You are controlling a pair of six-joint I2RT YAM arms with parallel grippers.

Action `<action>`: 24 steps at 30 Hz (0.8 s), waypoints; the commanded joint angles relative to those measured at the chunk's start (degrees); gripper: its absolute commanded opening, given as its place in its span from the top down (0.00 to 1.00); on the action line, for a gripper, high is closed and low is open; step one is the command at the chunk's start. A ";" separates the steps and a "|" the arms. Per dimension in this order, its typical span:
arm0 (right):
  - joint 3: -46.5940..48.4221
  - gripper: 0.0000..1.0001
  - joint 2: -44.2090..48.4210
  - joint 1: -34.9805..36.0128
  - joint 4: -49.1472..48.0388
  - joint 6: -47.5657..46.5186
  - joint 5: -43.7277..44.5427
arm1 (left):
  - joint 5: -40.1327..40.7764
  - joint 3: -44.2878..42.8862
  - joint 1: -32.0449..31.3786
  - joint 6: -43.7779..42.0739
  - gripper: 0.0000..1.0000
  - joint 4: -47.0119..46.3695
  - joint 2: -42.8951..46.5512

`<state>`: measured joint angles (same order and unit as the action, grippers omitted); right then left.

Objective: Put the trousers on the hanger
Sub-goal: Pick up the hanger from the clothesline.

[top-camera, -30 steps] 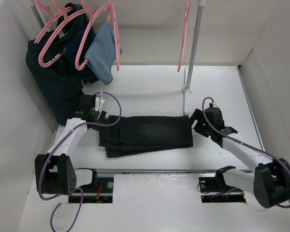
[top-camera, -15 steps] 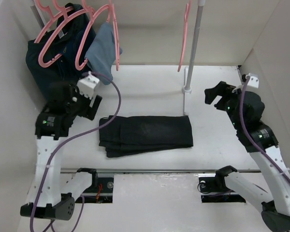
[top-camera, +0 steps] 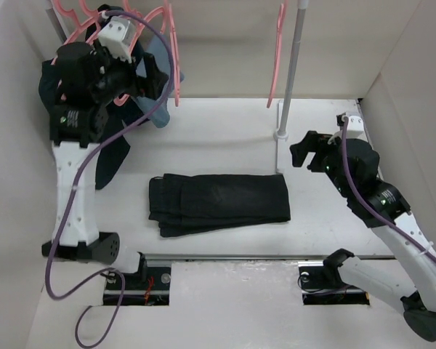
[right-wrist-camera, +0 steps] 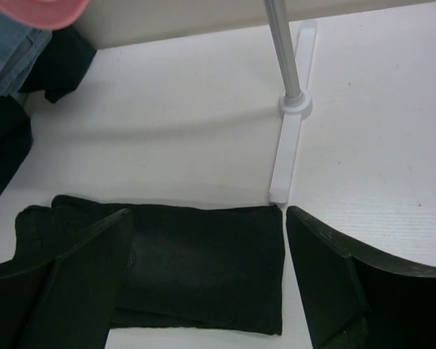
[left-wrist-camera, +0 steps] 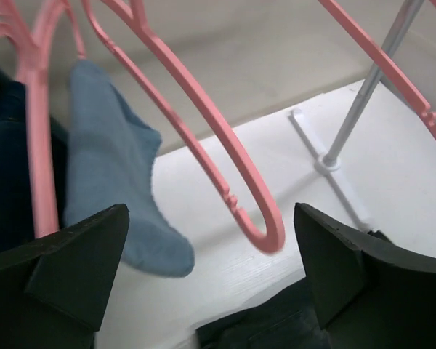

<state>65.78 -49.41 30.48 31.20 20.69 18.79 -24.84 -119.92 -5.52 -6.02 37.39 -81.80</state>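
Note:
The black trousers (top-camera: pixel 218 203) lie folded flat mid-table, also seen in the right wrist view (right-wrist-camera: pixel 196 269) and at the bottom of the left wrist view (left-wrist-camera: pixel 276 323). Pink hangers (top-camera: pixel 173 65) hang at the back left, and another one (top-camera: pixel 277 58) hangs beside the pole. My left gripper (top-camera: pixel 149 76) is raised high among the back-left hangers, open and empty. A pink hanger's lower curve (left-wrist-camera: pixel 229 174) hangs just ahead, between its spread fingers (left-wrist-camera: pixel 211 211). My right gripper (top-camera: pixel 305 149) hovers open and empty above the trousers' right end (right-wrist-camera: pixel 208 214).
A metal rack pole (top-camera: pixel 294 58) rises from a white foot (top-camera: pixel 280 138) just behind the trousers' right end. A light-blue cloth (left-wrist-camera: pixel 109 160) and a dark navy garment (top-camera: pixel 105 156) hang at the back left. White walls close in both sides.
Both arms have lifted off the trousers' ends. The left one swung up and back to the hangers; the right rose less high. Both grippers opened wider. The trousers stayed put.

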 commanded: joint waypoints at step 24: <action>-3.29 0.10 7.22 5.82 11.87 5.42 9.25 | -3.64 -8.58 -3.01 14.46 0.77 -16.56 -21.21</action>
<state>62.13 -42.02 35.73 43.11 25.54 26.28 -27.86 -126.17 -8.54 8.45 23.64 -104.18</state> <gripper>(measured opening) 0.897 0.273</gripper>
